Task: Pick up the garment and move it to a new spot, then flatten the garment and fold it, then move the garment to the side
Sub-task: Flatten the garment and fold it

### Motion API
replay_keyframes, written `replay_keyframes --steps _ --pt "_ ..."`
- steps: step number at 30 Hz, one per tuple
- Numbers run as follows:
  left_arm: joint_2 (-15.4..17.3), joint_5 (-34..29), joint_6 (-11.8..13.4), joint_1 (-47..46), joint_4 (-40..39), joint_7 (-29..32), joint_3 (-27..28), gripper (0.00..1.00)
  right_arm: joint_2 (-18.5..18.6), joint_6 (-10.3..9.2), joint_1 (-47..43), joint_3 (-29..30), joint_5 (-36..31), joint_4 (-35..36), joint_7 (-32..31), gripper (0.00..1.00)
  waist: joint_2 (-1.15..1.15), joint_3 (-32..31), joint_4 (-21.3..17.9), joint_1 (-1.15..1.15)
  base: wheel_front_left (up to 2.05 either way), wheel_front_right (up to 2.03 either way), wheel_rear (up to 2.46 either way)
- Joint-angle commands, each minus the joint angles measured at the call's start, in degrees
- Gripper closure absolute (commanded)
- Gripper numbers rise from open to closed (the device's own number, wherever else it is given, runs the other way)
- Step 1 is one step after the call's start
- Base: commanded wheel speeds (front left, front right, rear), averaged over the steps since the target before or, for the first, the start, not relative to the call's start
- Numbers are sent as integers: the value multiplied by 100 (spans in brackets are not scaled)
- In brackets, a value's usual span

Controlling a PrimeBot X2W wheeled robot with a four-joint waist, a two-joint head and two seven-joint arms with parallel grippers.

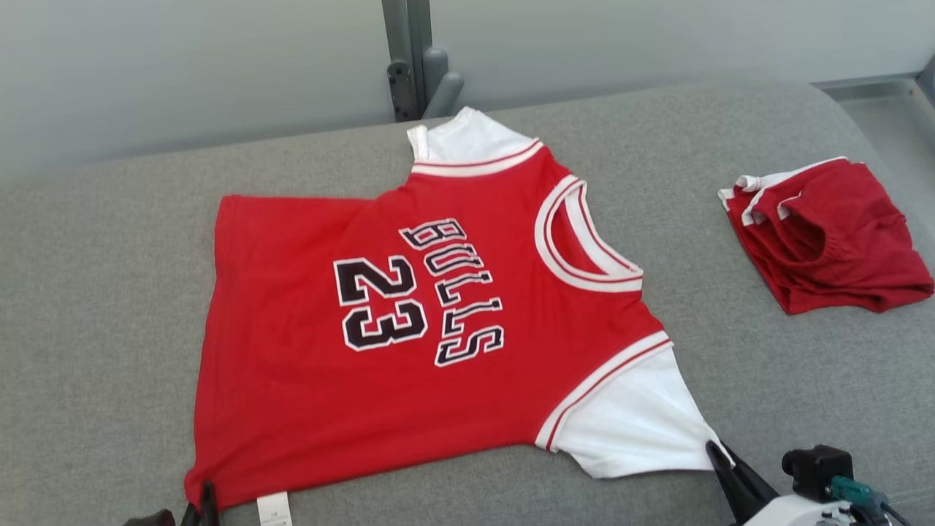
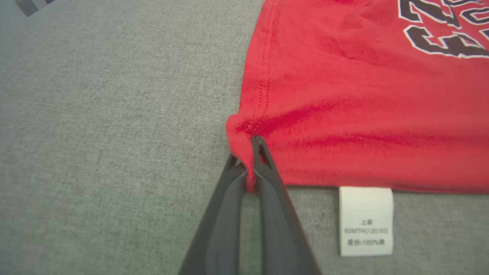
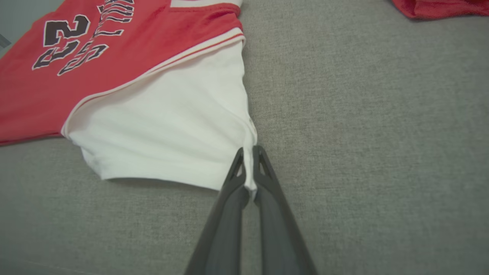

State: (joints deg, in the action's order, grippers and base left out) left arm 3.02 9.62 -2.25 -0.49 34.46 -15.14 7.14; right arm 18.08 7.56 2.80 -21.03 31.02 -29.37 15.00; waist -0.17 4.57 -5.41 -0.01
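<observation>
The garment point(image 1: 409, 321) is a red jersey with white sleeves and black "BULLS 23" lettering, lying spread flat on the grey padded surface point(image 1: 109, 292), neck toward the right. My left gripper point(image 1: 207, 502) is shut on its red hem corner at the bottom left; in the left wrist view the left gripper point(image 2: 250, 147) pinches bunched red cloth of the garment point(image 2: 363, 95). My right gripper point(image 1: 719, 456) is shut on the tip of the near white sleeve; the right wrist view shows the right gripper point(image 3: 248, 154) clamping that white sleeve point(image 3: 168, 133).
A second red garment point(image 1: 825, 234), folded with white trim, lies at the right side of the surface. A white care label point(image 2: 366, 220) sticks out from the jersey's near side seam. A grey post point(image 1: 413, 58) stands behind the far edge.
</observation>
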Motion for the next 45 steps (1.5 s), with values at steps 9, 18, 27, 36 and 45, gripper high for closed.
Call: replay_keyframes --steps 9,18,27,36,45 --pt "17 -51 -76 837 -232 2 151 100 -146 -14 -902 356 -196 218 19 100 17 -678 -61 1 0 0 0" --pt "8 128 -154 854 -850 2 -148 100 -160 -13 -745 655 -409 850 20 100 17 -569 24 1 0 0 0" --pt "5 -161 -304 -1 -1200 2 -189 100 -249 -13 308 714 -650 1062 19 100 17 -193 123 1 0 0 0" --pt "4 -271 -262 -1210 -631 2 -300 100 -246 -13 1606 517 -766 512 18 100 17 527 298 1 0 0 0" --pt "4 -398 -121 -1951 -311 2 -291 100 -247 -12 2319 554 -768 136 19 100 17 1039 402 1 0 0 0"
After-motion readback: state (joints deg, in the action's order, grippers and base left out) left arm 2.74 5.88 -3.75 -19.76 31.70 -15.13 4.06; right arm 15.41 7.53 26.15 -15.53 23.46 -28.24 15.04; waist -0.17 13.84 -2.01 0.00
